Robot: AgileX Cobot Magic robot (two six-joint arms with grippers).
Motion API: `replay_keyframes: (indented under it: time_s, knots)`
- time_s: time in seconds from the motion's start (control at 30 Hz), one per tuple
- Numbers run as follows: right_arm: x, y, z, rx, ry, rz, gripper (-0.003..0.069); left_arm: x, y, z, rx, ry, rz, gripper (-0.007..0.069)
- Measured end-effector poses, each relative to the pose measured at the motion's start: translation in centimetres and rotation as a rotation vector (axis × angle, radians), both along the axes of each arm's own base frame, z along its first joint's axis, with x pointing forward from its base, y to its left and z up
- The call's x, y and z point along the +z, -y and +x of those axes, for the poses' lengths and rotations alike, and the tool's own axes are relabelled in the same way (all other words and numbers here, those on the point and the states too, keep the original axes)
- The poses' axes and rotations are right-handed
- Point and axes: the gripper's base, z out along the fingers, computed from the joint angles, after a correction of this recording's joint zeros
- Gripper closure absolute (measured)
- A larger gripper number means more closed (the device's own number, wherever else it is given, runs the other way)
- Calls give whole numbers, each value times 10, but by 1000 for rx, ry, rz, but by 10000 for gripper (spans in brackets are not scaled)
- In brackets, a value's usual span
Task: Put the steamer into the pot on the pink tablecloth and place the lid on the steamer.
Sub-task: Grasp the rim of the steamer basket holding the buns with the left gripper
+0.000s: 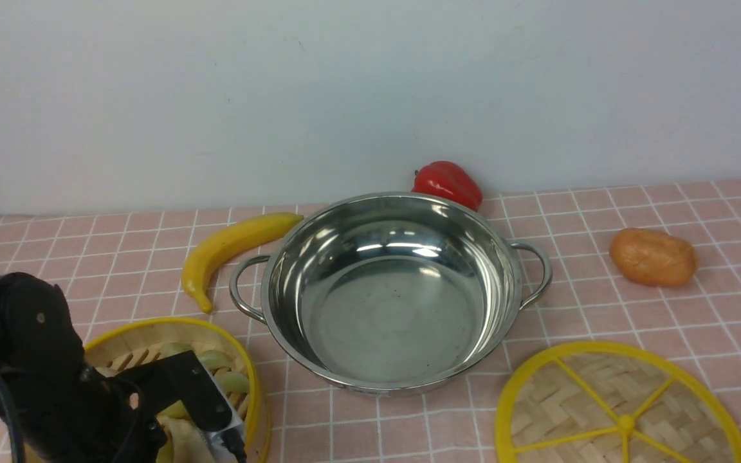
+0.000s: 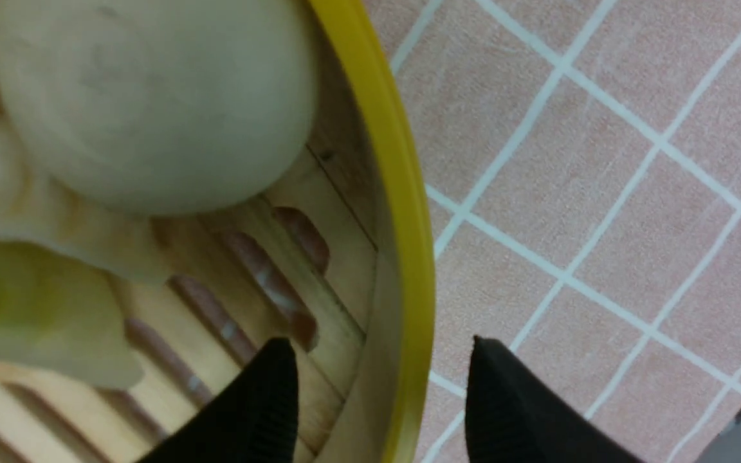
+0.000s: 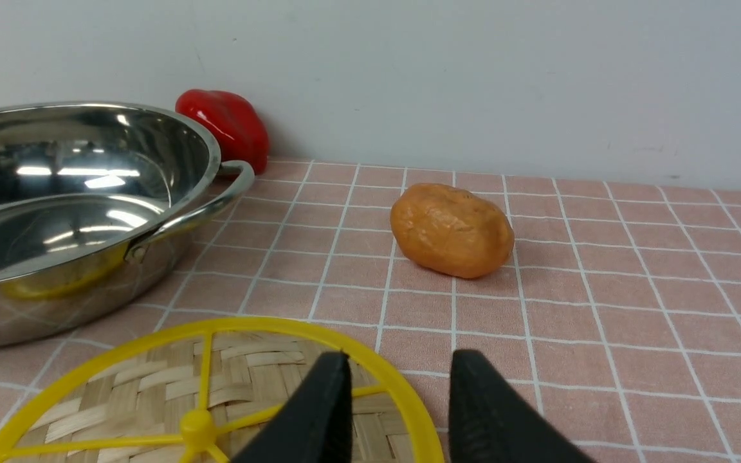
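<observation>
- Steamer [image 1: 152,326] down on the pink tablecloth [image 1: 666,321] at the near left, just beside the pot [image 1: 502,276] and not yet in it; set within reach of the left arm [image 1: 29,360], by the look of it.
- Left gripper [image 2: 378,344] wide apart astride the steamer's yellow-rimmed wall, one finger inside over the slats, the other outside over the cloth; gripping nothing yet, a gap on each side of the wall. Likely posed for a pinch on the wall, the basket being too broad to span.
- Bun [image 2: 152,103] and dumplings [image 2: 42,302] close by the inner finger; some risk of a nudge on closing.
- Pot mid-cloth, empty, mouth up, broader than the steamer: ready as the receiving vessel.
- Lid [image 1: 621,411] flat on the cloth at the near right, apart from the pot; right gripper [image 3: 401,355] parted over its rim, holding nothing, probably waiting for the second step.
- Banana [image 1: 229,247], red pepper [image 1: 448,183] and orange-brown lump [image 1: 653,257] around the pot, none across the short way from steamer to pot.
- Hidden: much of the steamer behind the black left arm in the front view; near edges of steamer and lid cut off by the frame; right gripper absent from that view. Right fingers well above the lid; no telling any contact of left fingertips with slats.
</observation>
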Motion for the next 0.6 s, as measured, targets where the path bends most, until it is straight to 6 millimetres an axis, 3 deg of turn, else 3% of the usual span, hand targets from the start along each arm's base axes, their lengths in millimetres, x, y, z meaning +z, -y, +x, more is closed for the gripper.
replay_keyframes:
  time_s: [0.2,0.27,0.3,0.37,0.6]
  knots:
    - [0,0,0,0,0,0,419,-13,1,5,28,-35,3,340]
    - [0,0,0,0,0,0,419,-13,1,4,80,-51,7,484]
    - [0,0,0,0,0,0,419,-12,1,4,84,-54,8,484]
    - [0,0,0,0,0,0,419,-12,1,5,90,-43,22,554]
    - [0,0,0,0,0,0,419,-10,-3,6,169,-47,91,555]
